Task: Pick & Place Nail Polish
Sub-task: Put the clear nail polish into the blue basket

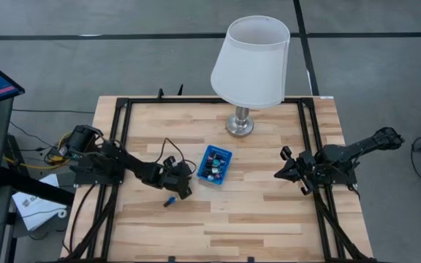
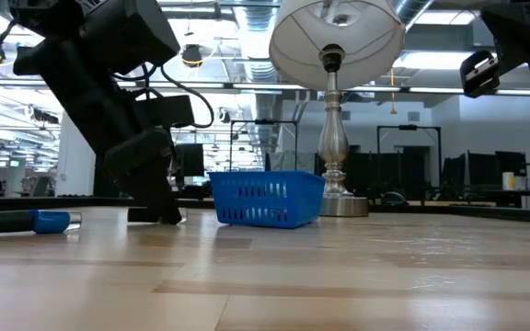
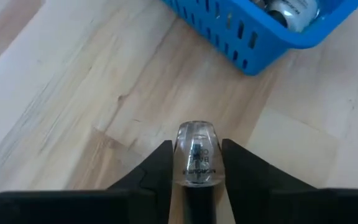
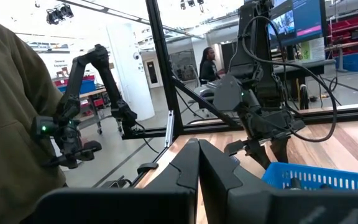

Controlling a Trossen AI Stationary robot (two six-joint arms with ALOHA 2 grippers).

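Wooden counter (image 1: 269, 212), pale butcher-block planks with a black frame along its edges, set on a grey floor; the low view looks across it into a large hall with ceiling lights and dark racks. Left of the frame in the high view: left arm, reaching in from the counter's left edge toward centre, its left gripper (image 1: 178, 180) low over the boards just left of the basket. Left wrist view: the fingers (image 3: 157, 171) stand narrow, clamped on either side of a small clear-glass nail polish bottle (image 3: 196, 155) with printed lettering, its dark cap pointing back toward the wrist, held just above the wood. Lower centre-left: a blue nail polish bottle (image 1: 170, 200) with a dark cap lying on its side on the counter, just below the left gripper; in the low view it lies at far left (image 2: 35, 222). Centre: small blue slotted basket (image 1: 205, 157) containing several more bottles (image 1: 212, 172). Upper centre: table lamp (image 1: 251, 62), white shade, silver base resting on the counter behind the basket. Right: right arm, entering from the counter's right edge, right gripper (image 1: 282, 169) well apart from the basket, its fingers (image 4: 188, 165) pressed together with nothing between. Right wrist view, far left edge: a person's olive sleeve (image 4: 8, 106); another person stands far back in the room.
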